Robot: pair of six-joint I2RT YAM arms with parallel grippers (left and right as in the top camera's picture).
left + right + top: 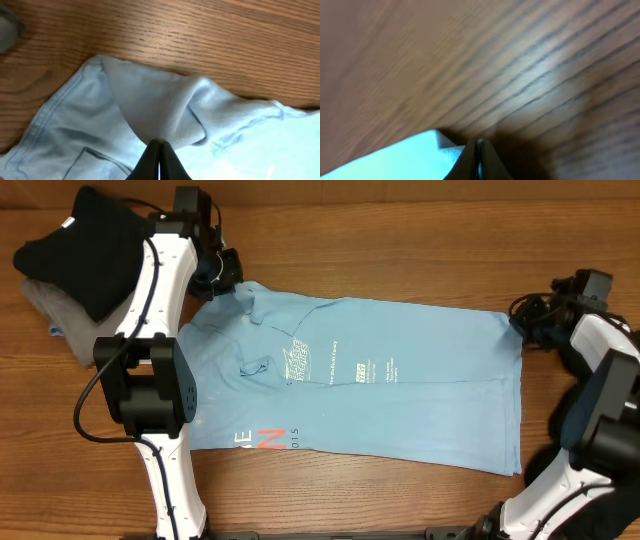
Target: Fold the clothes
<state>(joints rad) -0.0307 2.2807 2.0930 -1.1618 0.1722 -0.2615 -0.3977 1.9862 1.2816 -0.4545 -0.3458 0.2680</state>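
Blue T-shirt [372,395]: large "E", red "N", small "015"; central white print illegible

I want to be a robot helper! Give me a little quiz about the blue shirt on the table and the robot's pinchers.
1. True or false: the left gripper and the right gripper both stand wide open above the blue T-shirt.
2. Where is the black garment? A) spread on the blue T-shirt; B) near a corner of the table, off the shirt; C) in the right gripper.
3. What colour is the big letter N printed on the shirt?
Key: 1 false, both are shut, each pinching the shirt's edge. 2 B. 3 red.
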